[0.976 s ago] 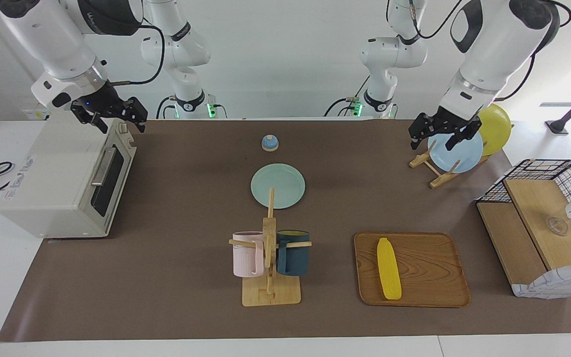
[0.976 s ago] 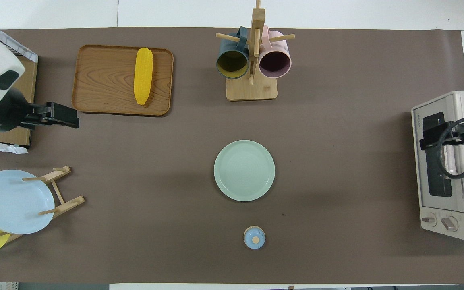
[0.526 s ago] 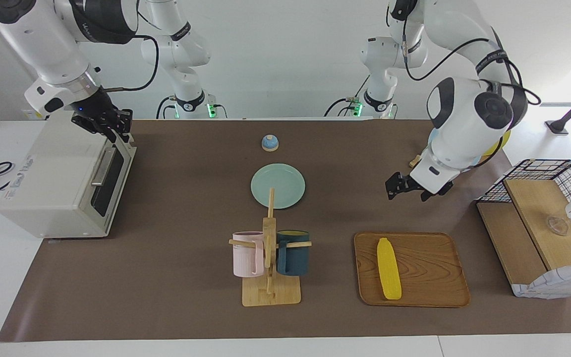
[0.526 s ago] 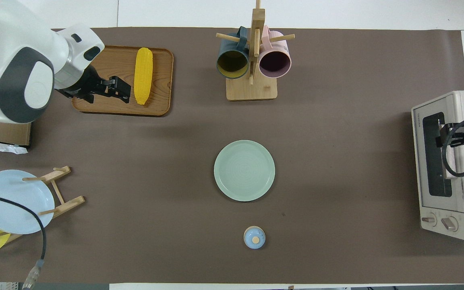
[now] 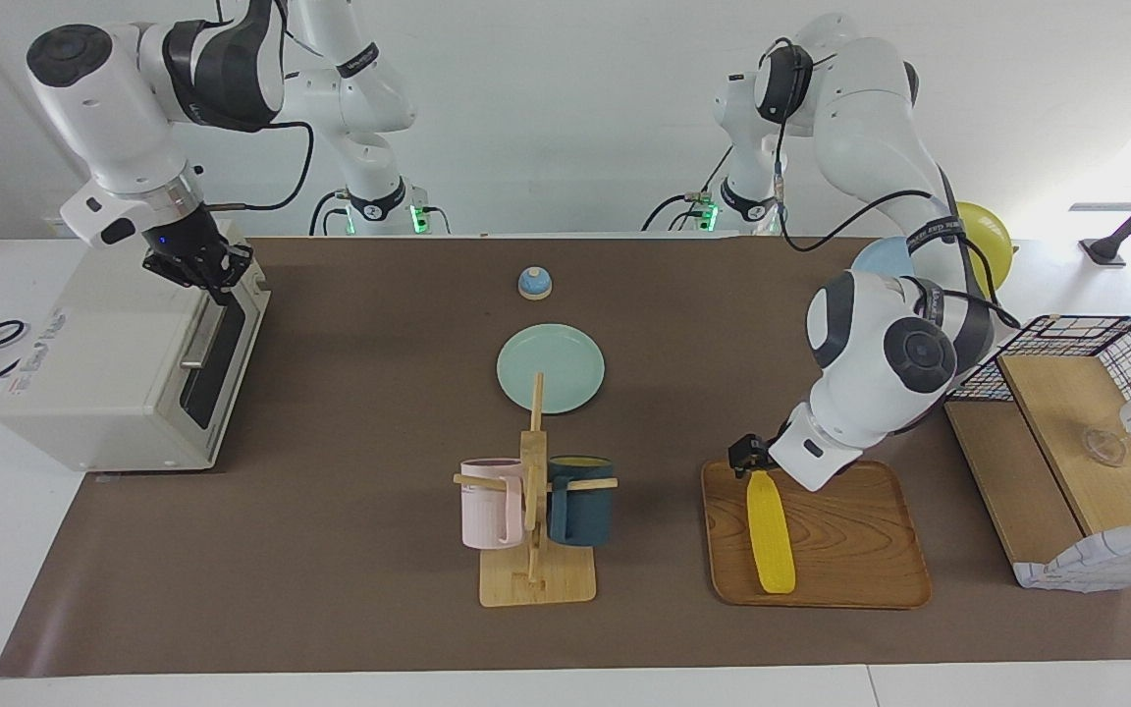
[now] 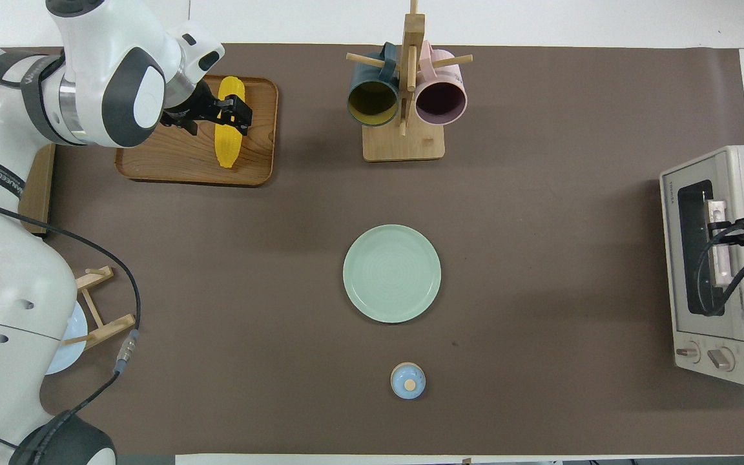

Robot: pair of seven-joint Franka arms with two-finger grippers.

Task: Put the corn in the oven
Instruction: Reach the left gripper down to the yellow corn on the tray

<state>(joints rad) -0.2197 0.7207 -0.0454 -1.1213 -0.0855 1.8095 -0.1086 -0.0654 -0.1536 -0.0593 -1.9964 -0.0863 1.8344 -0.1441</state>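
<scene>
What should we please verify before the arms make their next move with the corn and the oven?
1. Corn lies alone on the tray: ok.
2. Left gripper is over the corn's middle: ok.
3. Left gripper touches the corn: not yet.
4. Oven door is open: not ok, it is shut.
5. Right gripper is at the door's top edge, above the handle: ok.
6. Right gripper holds the door: cannot tell.
</scene>
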